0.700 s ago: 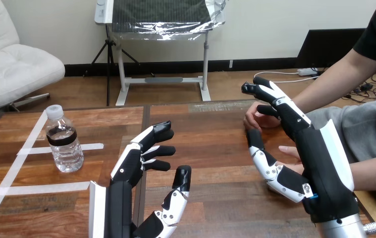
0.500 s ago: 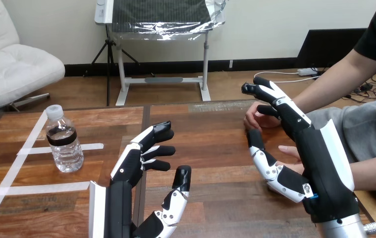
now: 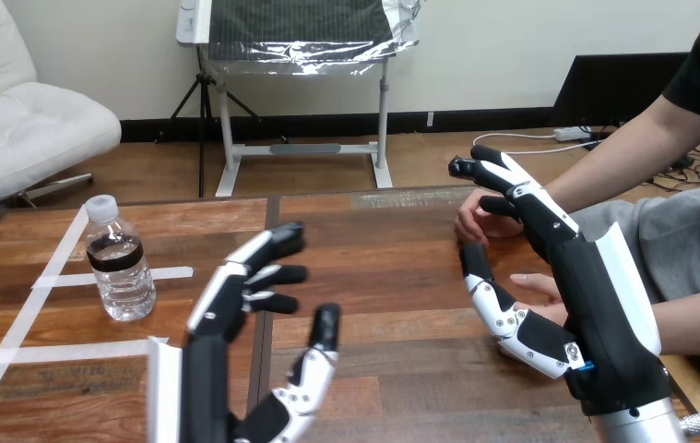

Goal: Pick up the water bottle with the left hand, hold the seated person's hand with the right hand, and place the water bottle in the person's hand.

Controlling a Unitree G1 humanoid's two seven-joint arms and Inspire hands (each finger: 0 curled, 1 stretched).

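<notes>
A clear water bottle (image 3: 120, 261) with a white cap and a dark label band stands upright on the wooden table (image 3: 392, 249) at the left. My left hand (image 3: 235, 309) is raised over the table's near middle, open, fingers straight, a short way right of the bottle and apart from it. My right hand (image 3: 567, 277) is raised at the right, open, fingers pointing up and away. Behind it are the person's two hands: one (image 3: 475, 217) curled at the far table edge near my fingertips, the other (image 3: 539, 286) lying partly hidden behind my palm. No grasp shows.
White tape lines (image 3: 60, 277) mark the table around the bottle. The person's forearms (image 3: 622, 166) reach in from the right edge.
My left hand has shifted a little to the left, toward the bottle. The right hand, the person's hands and the bottle have stayed put.
</notes>
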